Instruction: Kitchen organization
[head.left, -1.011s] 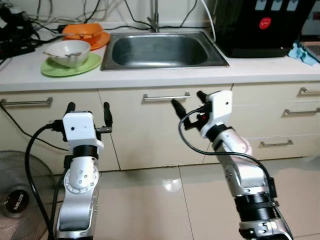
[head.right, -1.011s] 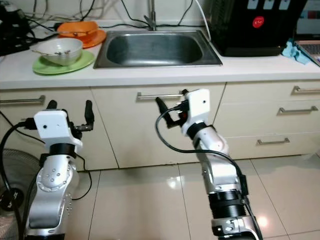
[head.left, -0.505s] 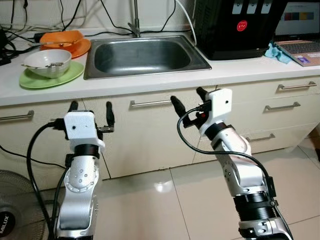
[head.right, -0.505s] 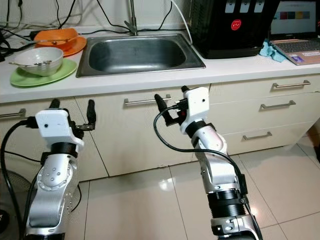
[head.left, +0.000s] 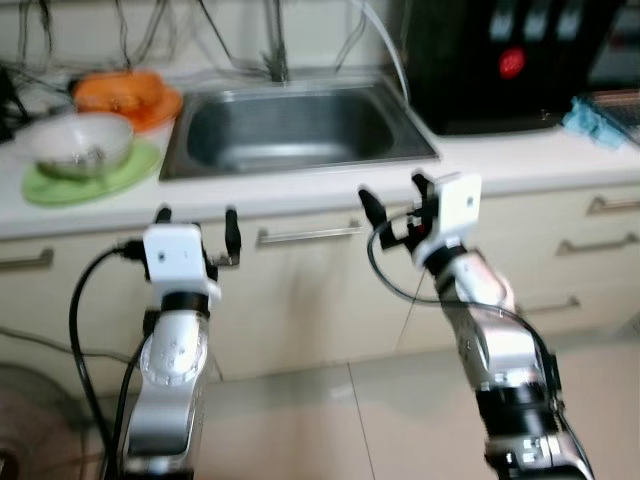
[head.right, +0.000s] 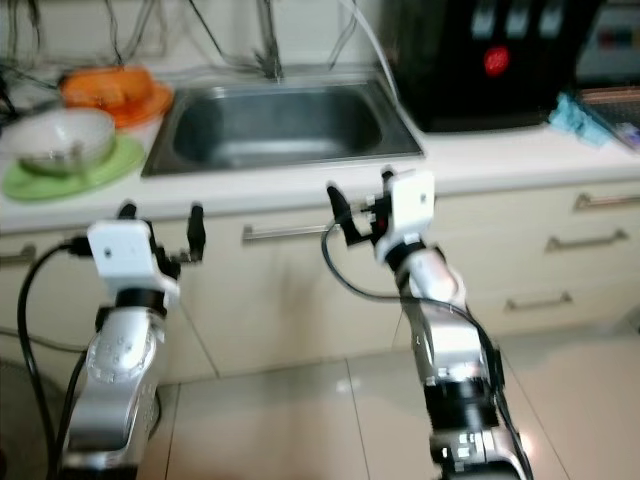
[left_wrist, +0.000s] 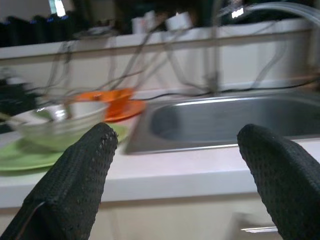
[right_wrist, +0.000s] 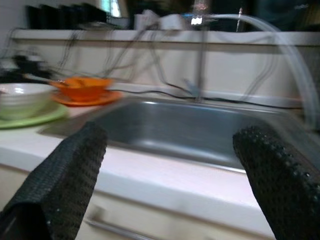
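A white bowl (head.left: 80, 142) sits on a green plate (head.left: 45, 185) at the counter's left, behind it an orange bowl on an orange plate (head.left: 125, 95). The steel sink (head.left: 290, 128) lies in the middle of the counter. My left gripper (head.left: 197, 228) is open and empty, held up in front of the cabinet just below the counter edge. My right gripper (head.left: 395, 200) is also open and empty, raised before the counter edge at the sink's right front corner. The wrist views look over the counter between each gripper's black fingers (left_wrist: 75, 175) (right_wrist: 70, 170). The picture is blurred.
A black appliance (head.left: 500, 60) stands on the counter right of the sink, with a blue cloth (head.left: 595, 118) further right. Cables (head.left: 40, 40) run along the back wall. Cabinet doors and drawers with bar handles (head.left: 305, 235) face me below; tiled floor lies underfoot.
The camera has moved and the view has shifted and blurred; the counter looks closer. Both grippers sit about as high as before, still open and empty.
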